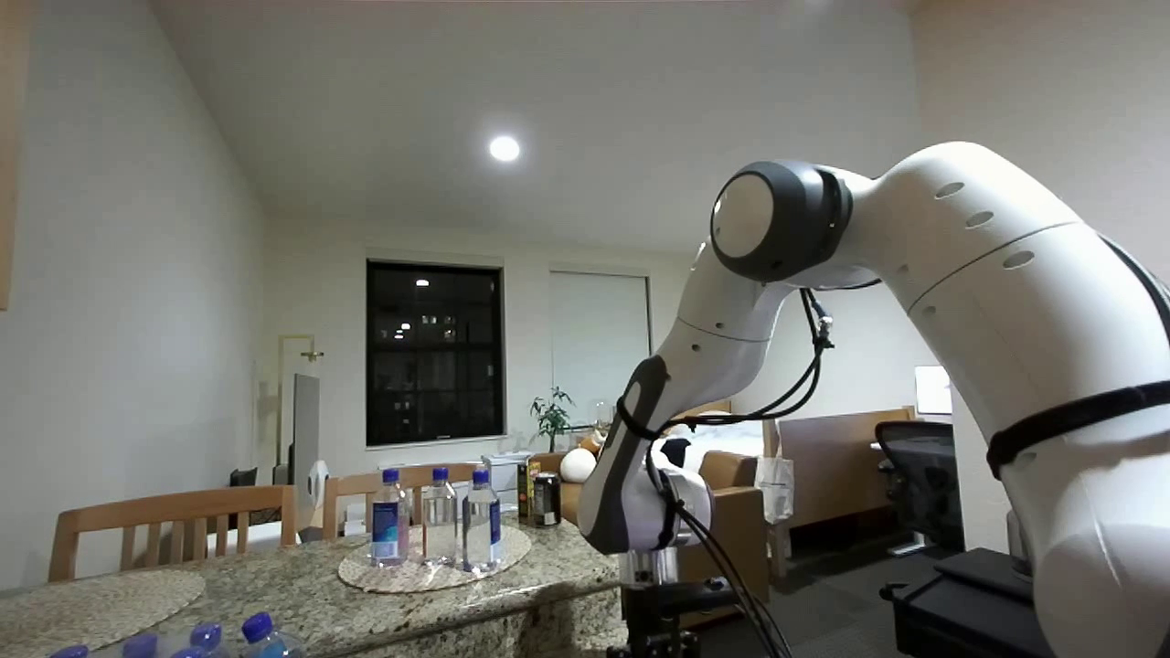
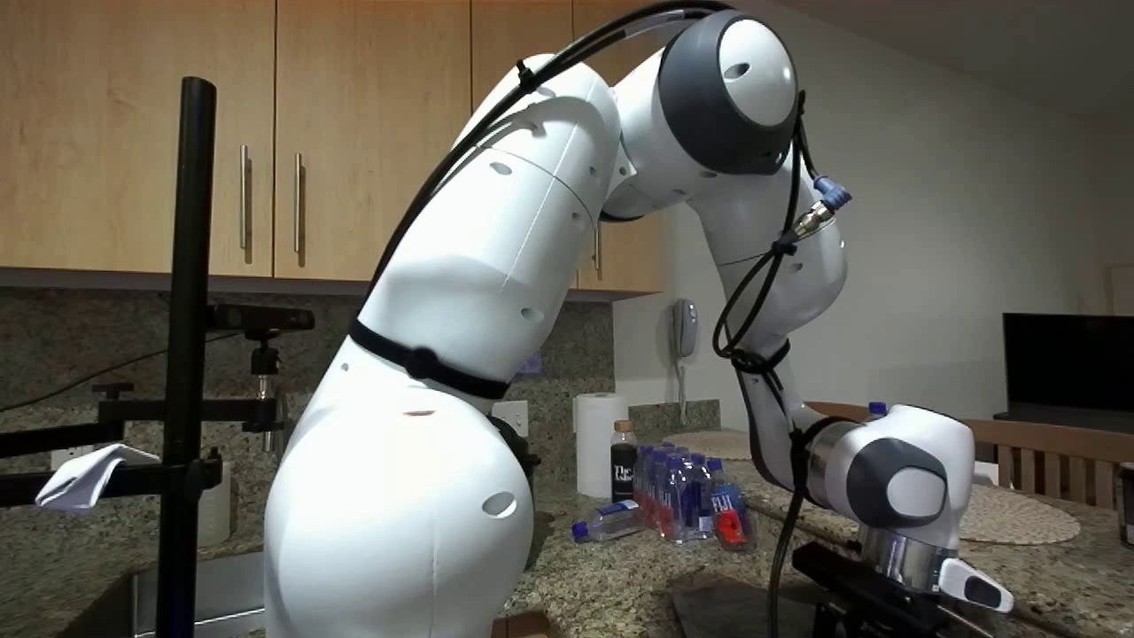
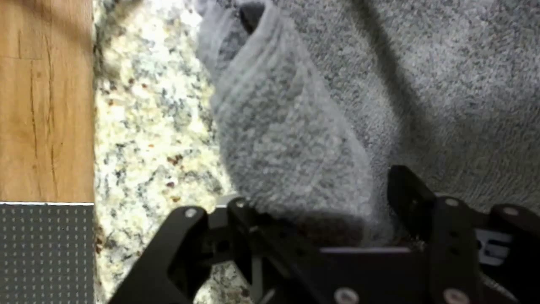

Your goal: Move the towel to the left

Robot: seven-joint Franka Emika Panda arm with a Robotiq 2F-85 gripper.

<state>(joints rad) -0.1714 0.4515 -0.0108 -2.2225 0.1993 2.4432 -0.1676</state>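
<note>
The grey towel (image 3: pixel 295 135) lies on the granite counter in the wrist view. Part of it rises in a thick fold, and the rest spreads flat to the right. My gripper (image 3: pixel 319 192) is at this fold with its fingers wide apart. The fold lies between the fingers and covers the left fingertip; the right fingertip is bare, beside the fold. In both exterior views only the upper part of the gripper shows (image 1: pixel 654 631), (image 2: pixel 873 602), and its fingers are cut off at the bottom edge. A dark grey flat patch (image 2: pixel 726 607) beneath the arm may be the towel.
The counter edge (image 3: pixel 96 147) runs along the left, with wooden floor (image 3: pixel 46 105) and a grey dotted mat (image 3: pixel 46 253) beyond. Water bottles (image 2: pixel 678 496) stand grouped on the counter. A raised granite ledge carries more bottles (image 1: pixel 439 521) on a round mat (image 1: pixel 366 571).
</note>
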